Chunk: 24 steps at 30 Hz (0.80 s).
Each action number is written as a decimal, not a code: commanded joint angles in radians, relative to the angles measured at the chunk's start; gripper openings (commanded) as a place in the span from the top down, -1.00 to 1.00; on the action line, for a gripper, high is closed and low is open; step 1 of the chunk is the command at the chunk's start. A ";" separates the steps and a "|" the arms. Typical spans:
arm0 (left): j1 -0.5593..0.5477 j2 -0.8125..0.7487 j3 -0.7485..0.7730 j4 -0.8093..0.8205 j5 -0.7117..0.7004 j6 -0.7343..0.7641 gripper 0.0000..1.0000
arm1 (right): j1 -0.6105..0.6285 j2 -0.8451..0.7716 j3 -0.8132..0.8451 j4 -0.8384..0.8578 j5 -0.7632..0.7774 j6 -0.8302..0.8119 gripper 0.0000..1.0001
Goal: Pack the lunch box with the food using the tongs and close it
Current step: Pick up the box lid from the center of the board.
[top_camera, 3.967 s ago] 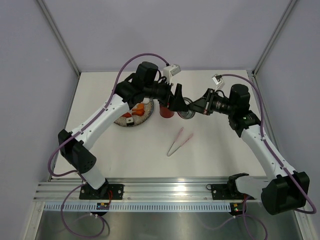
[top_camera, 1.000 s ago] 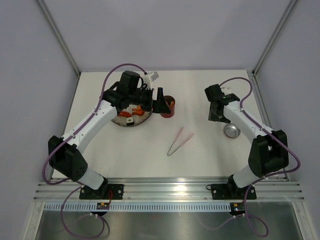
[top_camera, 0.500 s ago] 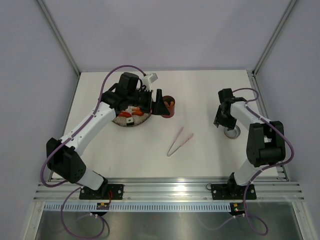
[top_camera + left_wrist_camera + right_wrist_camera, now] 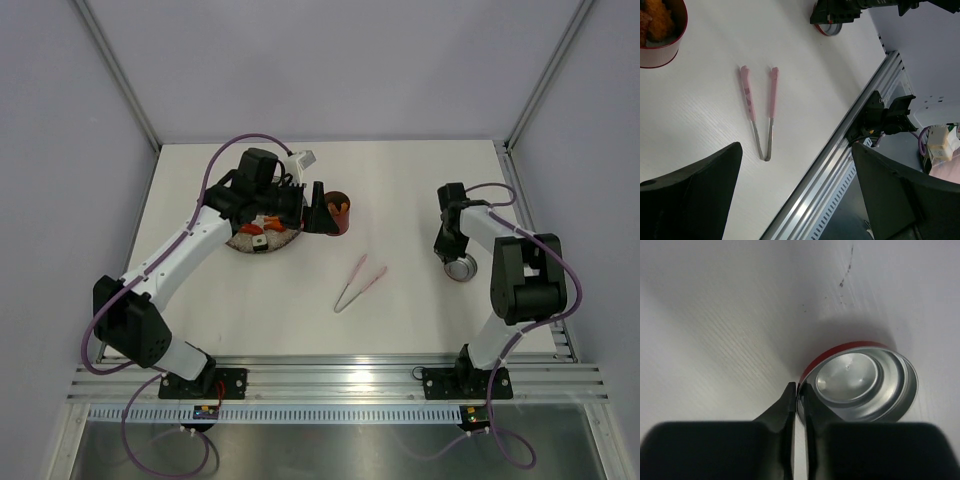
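Far L on the table [image 4: 400, 190]: a speckled grey plate [image 4: 250, 246] is carrying a few food pieces [image 4: 272, 222] in orange, red & white. The L arm's wrist is hanging over the plate's far half, hiding part of it. Just R of the plate the red lunch box [image 4: 338, 222] is standing upright w/ its top off, orange & brown bits showing inside. The L hand [image 4: 319, 207] is hovering right at the box's L side, fingers spread wide w/ nothing btwn them, so released.

Centre: the pink tongs [image 4: 360, 283] are lying flat on bare table, joined end toward the arm bases, tips toward the far side. Nothing is blocking them, and both hands are well apart from them.

R side: the lid [image 4: 855, 382] is lying upside down near the table's R edge, silver face up, red rim showing. The R hand [image 4: 798, 388] is clenching on the lid's rim, fingers almost together w/ the rim's edge pinched btwn them. In the top view the R arm is folding tight over the lid, covering part of it.

Vs 4 s ago: both hands were crowding the box mid-table w/ the lid just R of it; now the lid is sitting far R, well apart. Vs 1 s ago: the R hand was beside the lid w/ fingers wider; now it's down on the rim. L arm has barely shifted. Tongs & plate are in the same spot.
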State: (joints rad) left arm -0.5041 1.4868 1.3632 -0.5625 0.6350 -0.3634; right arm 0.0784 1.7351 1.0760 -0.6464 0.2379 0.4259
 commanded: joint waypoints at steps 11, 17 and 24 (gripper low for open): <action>0.010 0.001 0.074 -0.013 -0.066 0.021 -0.87 | -0.003 -0.288 -0.005 0.039 -0.291 0.008 1.00; 0.018 -0.008 0.067 0.015 -0.057 0.006 -0.86 | -0.005 -0.434 -0.011 0.186 -0.705 0.080 1.00; 0.018 -0.056 -0.032 0.187 0.064 -0.064 -0.78 | -0.005 -0.470 -0.109 0.670 -1.130 0.359 1.00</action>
State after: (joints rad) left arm -0.4908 1.4746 1.3590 -0.4969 0.6273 -0.3870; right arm 0.0765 1.2758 1.0176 -0.2714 -0.6170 0.6209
